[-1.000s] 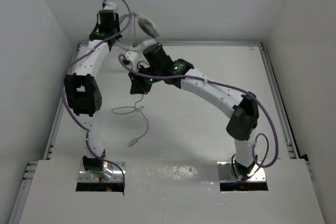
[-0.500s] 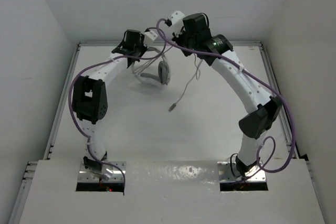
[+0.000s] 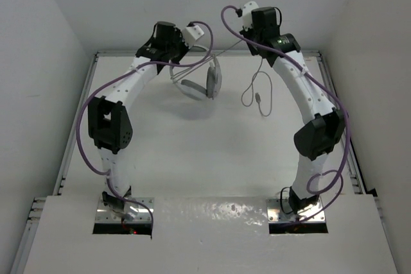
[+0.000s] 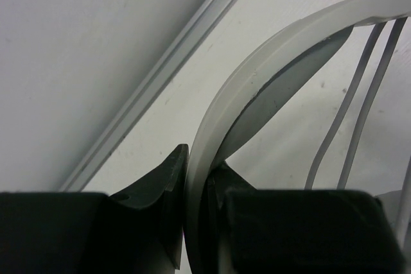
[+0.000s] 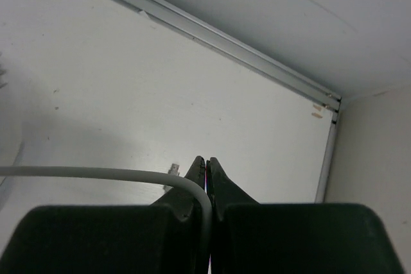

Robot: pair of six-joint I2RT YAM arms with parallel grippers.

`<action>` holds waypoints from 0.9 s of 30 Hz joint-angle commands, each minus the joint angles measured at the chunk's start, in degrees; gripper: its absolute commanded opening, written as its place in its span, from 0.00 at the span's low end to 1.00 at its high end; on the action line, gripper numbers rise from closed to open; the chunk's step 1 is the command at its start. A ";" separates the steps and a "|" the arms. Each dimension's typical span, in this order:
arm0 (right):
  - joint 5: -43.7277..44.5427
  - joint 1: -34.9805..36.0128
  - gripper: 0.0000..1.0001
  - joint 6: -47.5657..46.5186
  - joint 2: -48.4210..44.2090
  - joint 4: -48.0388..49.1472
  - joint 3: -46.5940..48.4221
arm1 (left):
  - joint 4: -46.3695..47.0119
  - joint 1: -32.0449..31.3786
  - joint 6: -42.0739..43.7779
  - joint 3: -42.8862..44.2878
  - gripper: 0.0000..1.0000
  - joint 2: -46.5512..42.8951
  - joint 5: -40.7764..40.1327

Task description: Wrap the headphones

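The left gripper (image 3: 196,38) is clamped on the band of the headphones (image 3: 212,80). They hang just below it, ear cups dangling over the table (image 3: 192,158) (a faint shadow lies under them). From the headphones a thin cable (image 3: 226,47) runs taut across to the right gripper (image 3: 247,33), which pinches it. Beyond that gripper the cable drops in a slack loop, its plug (image 3: 258,99) hanging beneath.

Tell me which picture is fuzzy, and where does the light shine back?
Left wrist view: the headphones in the left claw look soft, too close. Right wrist view: the cable at the right claw is fuzzy, the far rail sharp. Top view: glare on the glossy near panel.
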 commanded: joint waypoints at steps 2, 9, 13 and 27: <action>-1.05 -4.91 0.00 7.16 1.79 8.98 3.13 | -9.50 0.97 1.37 6.67 0.00 -2.70 7.39; -3.69 -7.72 0.00 12.33 6.10 10.92 5.24 | -11.89 0.44 1.37 6.95 0.00 -3.23 8.98; -5.27 -8.07 0.00 14.10 6.63 13.64 4.55 | -12.68 0.00 0.94 7.38 0.00 -3.23 9.50; -28.72 -10.97 0.30 23.40 7.24 25.15 -12.76 | -20.76 0.18 -16.37 25.21 0.00 -2.88 18.37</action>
